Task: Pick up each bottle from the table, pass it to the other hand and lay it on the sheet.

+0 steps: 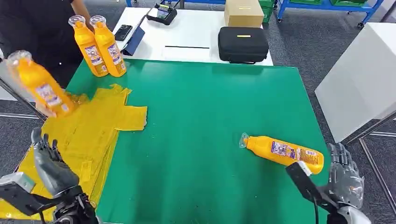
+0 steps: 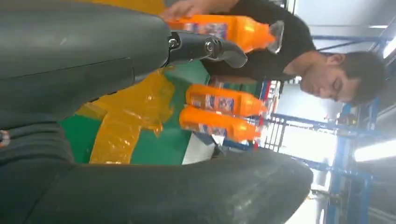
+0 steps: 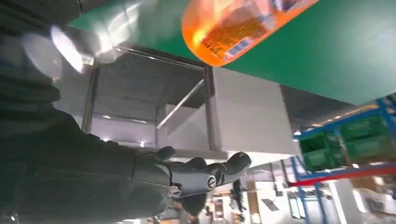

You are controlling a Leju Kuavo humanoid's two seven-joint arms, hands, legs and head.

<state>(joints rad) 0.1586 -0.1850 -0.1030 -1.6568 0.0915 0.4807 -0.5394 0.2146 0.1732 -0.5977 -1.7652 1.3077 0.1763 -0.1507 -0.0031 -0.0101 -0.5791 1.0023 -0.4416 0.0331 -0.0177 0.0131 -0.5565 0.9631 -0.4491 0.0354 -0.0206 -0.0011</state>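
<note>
One orange bottle (image 1: 283, 152) lying on its side on the green table (image 1: 201, 116), near the right edge.

Right hand (image 1: 344, 176) just beside its base, fingers (image 3: 205, 175) apart, holding nothing. Left hand (image 1: 50, 164) raised over the yellow sheet (image 1: 93, 135), fingers spread, empty. Two more bottles (image 1: 100, 45) upright at the table's far left corner. Another bottle (image 1: 39, 85), blurred, tilted above the sheet's left edge, held by a person's hand (image 2: 184, 8).

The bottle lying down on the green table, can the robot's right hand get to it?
Probably yes. The lying bottle rests on the green table just in front of the right hand, which is open and holds nothing. Nothing lies between them, so a short reach inward should do.
</note>
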